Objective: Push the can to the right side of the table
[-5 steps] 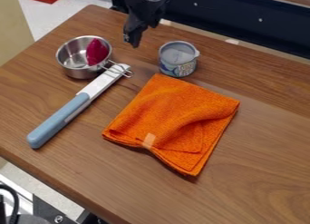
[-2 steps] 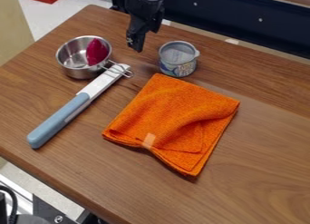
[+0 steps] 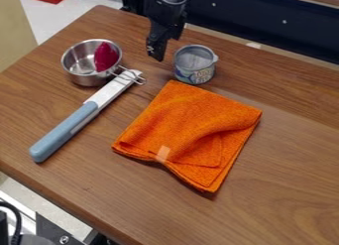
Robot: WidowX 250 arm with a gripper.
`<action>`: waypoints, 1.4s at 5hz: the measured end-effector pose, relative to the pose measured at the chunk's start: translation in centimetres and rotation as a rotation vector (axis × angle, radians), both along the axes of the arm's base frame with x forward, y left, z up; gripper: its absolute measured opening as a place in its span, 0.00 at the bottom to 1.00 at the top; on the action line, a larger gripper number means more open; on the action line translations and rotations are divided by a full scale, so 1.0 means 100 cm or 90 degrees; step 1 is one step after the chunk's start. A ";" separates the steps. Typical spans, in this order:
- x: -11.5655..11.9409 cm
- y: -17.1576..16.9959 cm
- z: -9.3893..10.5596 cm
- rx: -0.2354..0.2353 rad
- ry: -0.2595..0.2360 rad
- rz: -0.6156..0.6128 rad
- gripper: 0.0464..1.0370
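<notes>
Foremost, the bearing, left and right as seen in the camera view: can (image 3: 195, 65), one, squat, grey-topped, with printed side; upright; just right of the tool (image 3: 157, 51) and slightly nearer the camera, a narrow gap apparent between them. Long axis of the tool: hanging downward, its lower end beside the can's left flank. This is the side suited to a rightward push, and the tool probably needs only to sink a little and travel right, level, against the can's lower wall.

Tool, one, black: degree of opening cannot be told; nothing seen in its hold; contact with the can none that can be made out.

Can, handling, by judgement: short and broad, likely to slide rather than tip if pressed low; liable to swivel if met off-centre.

Cloth (image 3: 192, 130), orange, folded: nearer the camera than the tool and to its right, its top corner close to the can; a push drifting that way might ruck it.

Pot (image 3: 79, 65), small, steel, holding a red item (image 3: 106, 57): left of the tool. Worktop (image 3: 291, 154), wood-grained: extends to the tool's right, with the push seemingly still to be made.
</notes>
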State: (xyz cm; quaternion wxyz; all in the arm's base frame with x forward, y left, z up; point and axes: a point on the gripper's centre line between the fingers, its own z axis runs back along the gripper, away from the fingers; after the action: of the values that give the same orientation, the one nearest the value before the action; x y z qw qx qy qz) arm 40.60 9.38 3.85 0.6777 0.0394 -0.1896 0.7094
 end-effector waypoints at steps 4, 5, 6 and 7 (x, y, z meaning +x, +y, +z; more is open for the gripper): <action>0.005 -0.037 -0.006 -0.011 0.019 0.026 0.96; 0.003 -0.060 -0.011 -0.016 0.030 0.027 0.96; 0.004 -0.086 -0.008 -0.034 0.029 0.022 0.96; 0.006 -0.111 -0.002 -0.044 0.025 0.015 0.96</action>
State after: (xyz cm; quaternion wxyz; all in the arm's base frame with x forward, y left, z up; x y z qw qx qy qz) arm 41.25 -1.77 3.63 0.6738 0.0324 -0.1514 0.7225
